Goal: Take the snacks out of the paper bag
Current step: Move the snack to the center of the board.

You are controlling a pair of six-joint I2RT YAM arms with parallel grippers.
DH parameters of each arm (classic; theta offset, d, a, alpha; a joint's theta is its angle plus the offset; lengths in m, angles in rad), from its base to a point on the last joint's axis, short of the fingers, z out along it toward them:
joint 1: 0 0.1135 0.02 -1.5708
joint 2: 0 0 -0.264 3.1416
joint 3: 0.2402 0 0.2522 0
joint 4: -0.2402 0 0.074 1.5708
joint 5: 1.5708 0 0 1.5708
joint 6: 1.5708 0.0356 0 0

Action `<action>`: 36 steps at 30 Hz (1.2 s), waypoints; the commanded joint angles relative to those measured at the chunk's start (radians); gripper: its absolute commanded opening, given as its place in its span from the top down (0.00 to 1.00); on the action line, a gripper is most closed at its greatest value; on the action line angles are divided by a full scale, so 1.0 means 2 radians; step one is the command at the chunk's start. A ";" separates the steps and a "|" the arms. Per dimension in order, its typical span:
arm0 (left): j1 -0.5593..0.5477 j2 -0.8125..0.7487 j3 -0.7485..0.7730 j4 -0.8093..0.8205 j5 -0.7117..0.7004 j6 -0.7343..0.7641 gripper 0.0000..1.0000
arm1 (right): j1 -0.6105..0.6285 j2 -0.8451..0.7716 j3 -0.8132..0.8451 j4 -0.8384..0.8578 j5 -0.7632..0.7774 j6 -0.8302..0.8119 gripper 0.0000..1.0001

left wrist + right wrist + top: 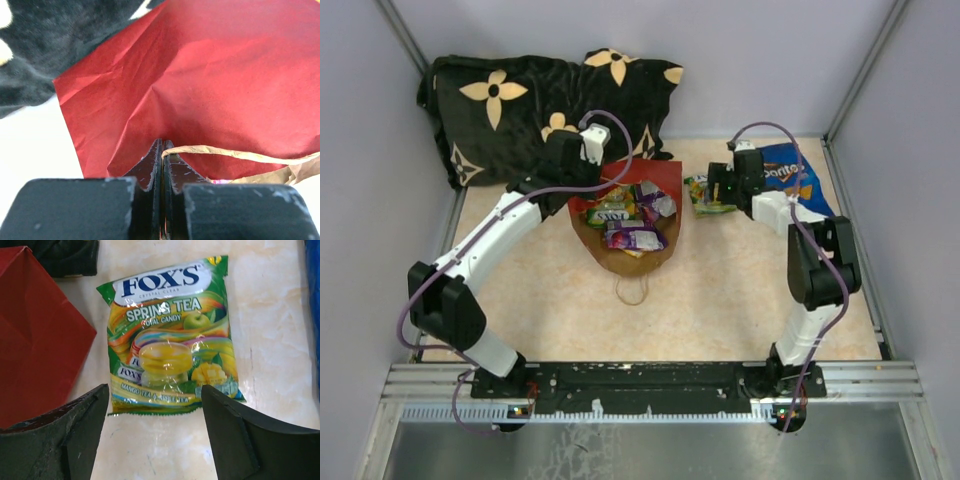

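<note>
Snacks (pixel 625 225), top view: heaped mostly in the open mouth of the paper bag (pixel 665 180), mid-table, brown inside showing. Runs lengthwise from the pillow (pixel 500 100) toward the arm bases. Out on the table (pixel 540 300): green pouch (pixel 708 195) just right of the bag, blue Doritos bag (pixel 795 180) farther right, partly under the arm. Left gripper (pixel 605 165) at the bag's far rim, right gripper (pixel 718 188) over the green pouch.

Left wrist view: left gripper (pixel 163 145) pressed together, apparently pinching the tan cord handle (pixel 240 154) where it leaves the fingertips. Red wall of the paper bag (pixel 210 75) creased and slack beyond, pillow (pixel 35 45) at upper left. Probably light, floppy paper, prone to folding unless kept taut by the cord.

Right wrist view: right gripper (pixel 154 390) spread wide, nothing between the jaws, straddling the near end of the green pouch (pixel 167 340). Lies flat, face up, long axis pointing away from the gripper with a slight tilt, logo end far. Likely light, slick, crinkly film over hard lumps; best pinched across the narrow width or by a crimped end seam.
</note>
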State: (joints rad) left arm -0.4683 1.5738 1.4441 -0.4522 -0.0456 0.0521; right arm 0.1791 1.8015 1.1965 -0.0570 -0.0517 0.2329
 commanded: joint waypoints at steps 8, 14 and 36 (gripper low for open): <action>-0.008 -0.010 -0.017 -0.010 0.043 -0.026 0.97 | 0.026 0.102 0.093 0.009 0.080 -0.064 0.24; -0.037 -0.028 -0.018 -0.020 0.036 -0.030 0.97 | 0.026 0.173 0.178 -0.034 0.109 -0.055 0.24; -0.110 -0.090 -0.008 -0.077 -0.065 -0.037 1.00 | 0.008 -0.088 0.108 -0.009 0.020 0.079 0.01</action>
State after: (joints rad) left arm -0.6888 1.4166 1.3968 -0.5602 -0.0978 -0.0467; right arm 0.2066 2.0247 1.6684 -0.2890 0.0792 0.2527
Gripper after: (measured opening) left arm 0.012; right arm 0.991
